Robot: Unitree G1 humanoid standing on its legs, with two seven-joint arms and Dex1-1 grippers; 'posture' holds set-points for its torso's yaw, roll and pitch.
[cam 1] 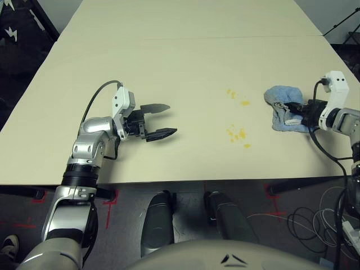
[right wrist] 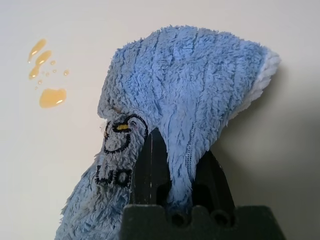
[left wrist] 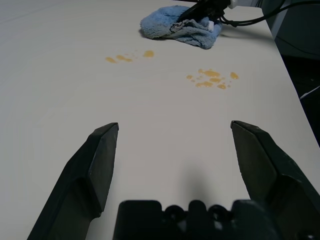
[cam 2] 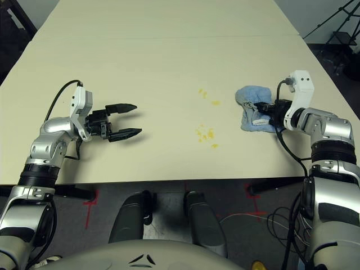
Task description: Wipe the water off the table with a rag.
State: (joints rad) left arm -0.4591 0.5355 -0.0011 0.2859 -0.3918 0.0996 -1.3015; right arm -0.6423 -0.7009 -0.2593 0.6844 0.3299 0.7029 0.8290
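The light blue rag (cam 1: 283, 108) lies bunched at the right side of the table (cam 1: 169, 62). My right gripper (cam 1: 296, 109) is shut on a fold of the rag (right wrist: 190, 85), with its black fingers (right wrist: 150, 165) pinching the cloth beside the dark printed mark. The water shows as two small yellow-orange clusters, one (cam 1: 237, 134) nearer the front edge and one (cam 1: 238, 98) just left of the rag. My left gripper (cam 1: 162, 120) is open and holds nothing. It hovers low over the table left of the water, pointing toward it (left wrist: 212, 79).
The table's front edge (cam 1: 185, 181) runs just below both arms. Cables (cam 1: 315, 216) lie on the floor at the right. A seam (cam 1: 185, 38) crosses the tabletop at the back.
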